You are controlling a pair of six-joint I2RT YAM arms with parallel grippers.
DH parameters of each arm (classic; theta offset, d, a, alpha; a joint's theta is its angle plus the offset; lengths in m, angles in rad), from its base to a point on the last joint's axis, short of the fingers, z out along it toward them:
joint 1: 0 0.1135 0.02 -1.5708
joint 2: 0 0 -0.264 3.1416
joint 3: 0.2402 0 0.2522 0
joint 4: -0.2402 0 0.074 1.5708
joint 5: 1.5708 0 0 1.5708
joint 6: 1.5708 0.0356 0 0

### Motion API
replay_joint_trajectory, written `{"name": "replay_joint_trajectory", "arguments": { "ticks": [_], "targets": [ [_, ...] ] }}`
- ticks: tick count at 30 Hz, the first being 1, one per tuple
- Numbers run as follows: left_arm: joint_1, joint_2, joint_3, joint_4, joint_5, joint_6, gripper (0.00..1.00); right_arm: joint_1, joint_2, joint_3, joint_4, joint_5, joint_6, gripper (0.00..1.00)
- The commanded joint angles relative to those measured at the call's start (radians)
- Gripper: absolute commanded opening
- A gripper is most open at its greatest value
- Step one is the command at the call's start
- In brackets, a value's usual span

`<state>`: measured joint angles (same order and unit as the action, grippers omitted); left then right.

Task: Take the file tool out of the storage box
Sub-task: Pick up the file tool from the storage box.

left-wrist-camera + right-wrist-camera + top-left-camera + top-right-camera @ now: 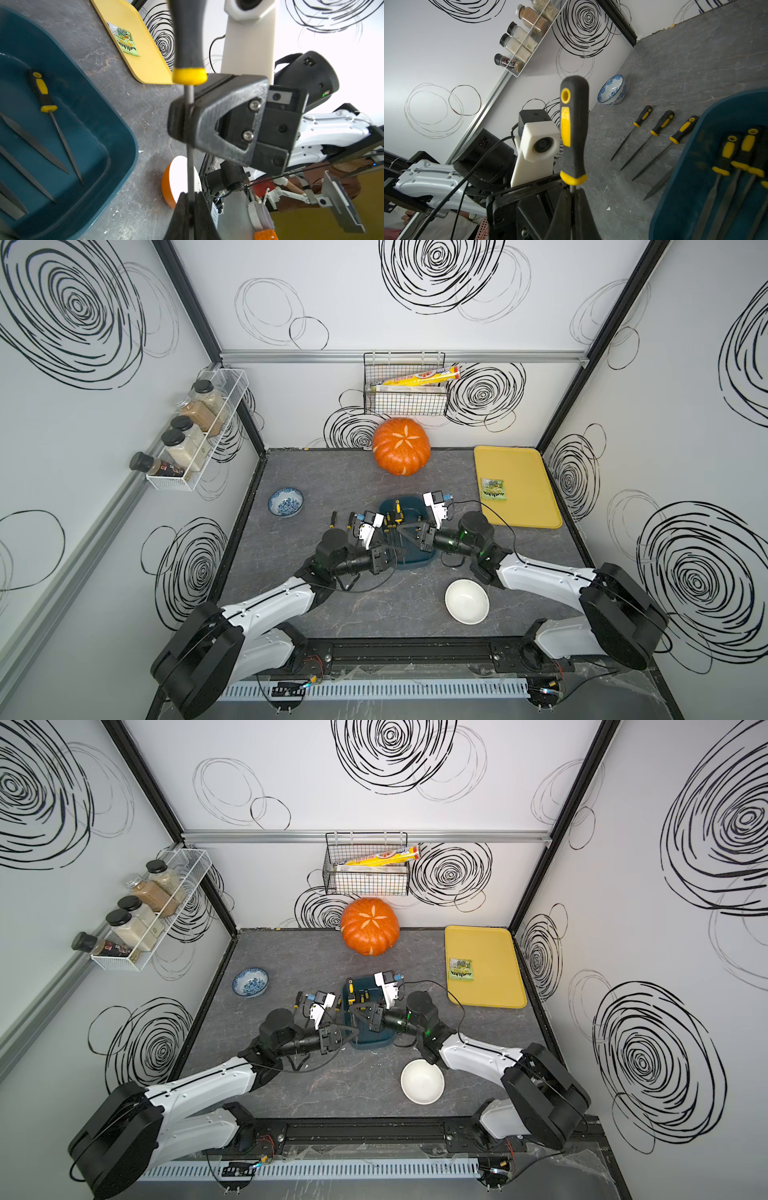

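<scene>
One file (574,128), black-and-yellow handle, held in the air above the storage box (116,128), off its floor. At least four loose files (662,122) lie in a row on the table (695,62). At least three stored files (726,153) lie inside the box, count unsure, cut off at the frame edge. Two arms, both low, meet at the box: right gripper (572,199) clamped on the shank just below the handle, left gripper (190,200) clamped further down. Held file is hard to pick out in both top views.

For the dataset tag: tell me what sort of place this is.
Probably a mock kitchen built inside a robot test booth: spice jars in a wall rack, a pumpkin on a stone-look counter, and white panel walls printed with black swirls.
</scene>
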<state>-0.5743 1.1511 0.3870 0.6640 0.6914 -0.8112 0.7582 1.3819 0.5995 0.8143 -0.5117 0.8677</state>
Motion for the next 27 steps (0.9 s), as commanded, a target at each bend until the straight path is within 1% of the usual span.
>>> {"name": "replay_joint_trajectory", "arguments": {
  "ticks": [1,4,5,7,8,9,10,11,12,13,15,17,19,21,24,26,27],
  "targets": [
    [0.000,0.003,0.018,0.059,0.006,0.007,0.00,0.013,0.002,-0.019,0.063,-0.003,0.012,0.00],
    [-0.001,-0.004,0.017,0.047,-0.003,0.011,0.00,0.014,0.000,-0.031,0.073,0.001,0.013,0.00],
    [-0.001,-0.009,0.017,0.039,-0.008,0.015,0.00,0.015,-0.001,-0.037,0.080,0.000,0.017,0.05],
    [0.000,-0.017,0.022,0.013,-0.014,0.026,0.00,0.014,0.000,-0.047,0.101,-0.014,0.026,0.42],
    [-0.001,-0.023,0.029,-0.013,-0.015,0.038,0.00,0.014,-0.005,-0.049,0.103,-0.022,0.027,0.63],
    [0.001,-0.029,0.039,-0.046,-0.018,0.055,0.00,0.015,-0.012,-0.049,0.094,-0.021,0.026,0.78],
    [0.002,-0.041,0.050,-0.091,-0.029,0.076,0.00,0.013,-0.024,-0.045,0.075,-0.021,0.021,0.97],
    [0.001,-0.055,0.064,-0.143,-0.049,0.099,0.00,0.008,-0.038,-0.029,0.022,-0.030,0.003,1.00],
    [0.002,-0.066,0.080,-0.207,-0.072,0.125,0.00,0.004,-0.051,-0.006,-0.045,-0.038,-0.028,1.00],
    [0.002,-0.079,0.106,-0.302,-0.119,0.166,0.00,0.001,-0.070,0.022,-0.128,-0.030,-0.072,1.00],
    [0.001,-0.094,0.200,-0.565,-0.275,0.265,0.00,-0.004,-0.110,0.079,-0.314,0.019,-0.174,1.00],
    [-0.001,-0.088,0.292,-0.792,-0.477,0.319,0.00,-0.012,-0.142,0.155,-0.535,0.113,-0.300,1.00],
    [0.002,-0.068,0.340,-0.905,-0.567,0.313,0.00,-0.019,-0.163,0.204,-0.672,0.201,-0.400,1.00],
    [0.002,-0.034,0.413,-1.035,-0.635,0.310,0.00,-0.028,-0.182,0.226,-0.753,0.263,-0.479,1.00],
    [0.002,0.026,0.516,-1.225,-0.772,0.314,0.00,-0.046,-0.206,0.216,-0.801,0.302,-0.580,1.00],
    [0.003,0.065,0.573,-1.323,-0.916,0.318,0.00,-0.061,-0.222,0.188,-0.798,0.329,-0.607,1.00],
    [0.008,0.088,0.595,-1.356,-0.963,0.327,0.00,-0.067,-0.227,0.175,-0.794,0.336,-0.598,1.00]
  ]
}}
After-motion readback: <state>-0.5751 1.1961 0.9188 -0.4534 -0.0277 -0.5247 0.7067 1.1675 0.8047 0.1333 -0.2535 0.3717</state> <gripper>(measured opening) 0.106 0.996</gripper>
